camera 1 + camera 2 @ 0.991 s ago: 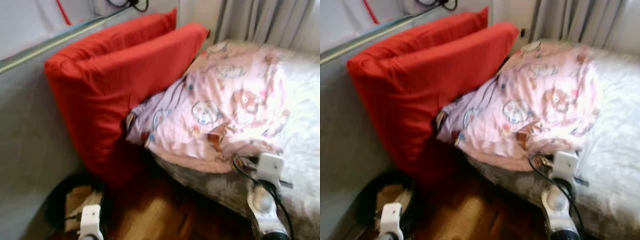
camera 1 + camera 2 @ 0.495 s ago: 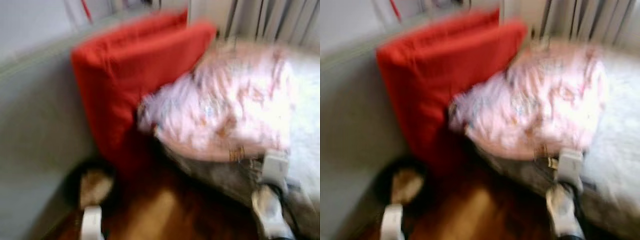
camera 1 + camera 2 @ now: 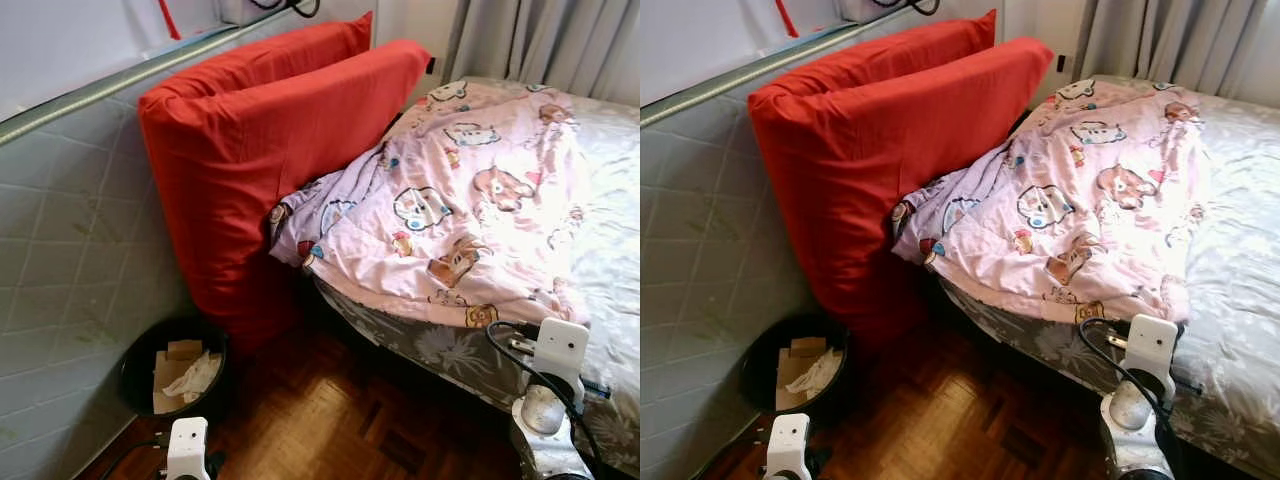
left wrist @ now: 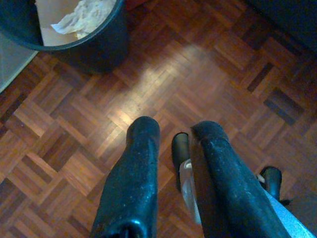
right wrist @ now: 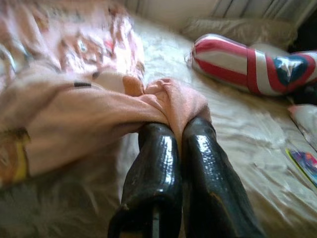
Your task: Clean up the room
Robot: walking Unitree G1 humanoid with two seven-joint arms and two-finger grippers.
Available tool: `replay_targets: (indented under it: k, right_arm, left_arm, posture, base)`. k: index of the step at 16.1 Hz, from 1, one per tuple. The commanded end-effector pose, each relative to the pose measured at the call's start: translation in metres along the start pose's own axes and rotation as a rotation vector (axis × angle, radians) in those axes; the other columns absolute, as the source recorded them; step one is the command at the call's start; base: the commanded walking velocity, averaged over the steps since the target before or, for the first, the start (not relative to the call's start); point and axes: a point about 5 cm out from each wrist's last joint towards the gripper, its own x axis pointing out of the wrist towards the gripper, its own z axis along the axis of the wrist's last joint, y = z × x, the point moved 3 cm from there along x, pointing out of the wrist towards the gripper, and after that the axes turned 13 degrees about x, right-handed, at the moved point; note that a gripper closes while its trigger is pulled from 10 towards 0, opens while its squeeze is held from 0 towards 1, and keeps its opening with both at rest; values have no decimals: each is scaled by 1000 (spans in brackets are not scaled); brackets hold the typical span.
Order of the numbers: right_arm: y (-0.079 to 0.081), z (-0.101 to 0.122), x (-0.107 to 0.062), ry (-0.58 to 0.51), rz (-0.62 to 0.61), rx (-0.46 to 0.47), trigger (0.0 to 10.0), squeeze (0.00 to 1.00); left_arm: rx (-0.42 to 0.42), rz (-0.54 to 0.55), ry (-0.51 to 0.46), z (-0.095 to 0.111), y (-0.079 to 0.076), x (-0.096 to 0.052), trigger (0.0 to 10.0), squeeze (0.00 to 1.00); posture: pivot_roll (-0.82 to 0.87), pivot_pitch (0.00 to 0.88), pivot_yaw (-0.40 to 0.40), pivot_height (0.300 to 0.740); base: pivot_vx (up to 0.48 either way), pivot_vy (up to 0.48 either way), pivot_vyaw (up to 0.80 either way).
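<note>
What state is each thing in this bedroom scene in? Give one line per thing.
Pink cartoon blanket: rumpled on the bed, its edge pinched by the right gripper.
Red cushions: upright, leaning against the wall.
Black bin: upright on the floor, holding cardboard and crumpled paper.
Curtains: drawn.
Left gripper: slightly open, holding nothing, above the parquet floor.

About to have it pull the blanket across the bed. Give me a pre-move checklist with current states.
1. Right gripper pinching the pink blanket: ok, fold caught between shut jaws.
2. Blanket free of the red cushions: not ok, its edge lies against them.
3. Left gripper empty: ok, over the parquet floor.
4. Bin away from the blanket: ok, stands by the wall.
5. Striped pillow out of the way: ok, lies clear of the blanket.
</note>
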Motion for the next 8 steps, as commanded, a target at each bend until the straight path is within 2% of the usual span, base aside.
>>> replay_targets:
  k: [1, 8]
  right_arm:
    - [-4, -14, -2, 81, -12, -21, 10000, 0]
    - [-2, -59, -21, 333, 41, -90, 10000, 0]
  left_arm:
    - [-2, -6, 25, -5, 0, -1, 10000, 0]
    - [19, -29, 34, -8, -3, -2, 10000, 0]
  posture:
    - [-13, 65, 43, 740]
    - [-13, 67, 44, 740]
  base:
    - [0, 0, 0]
    - [0, 0, 0]
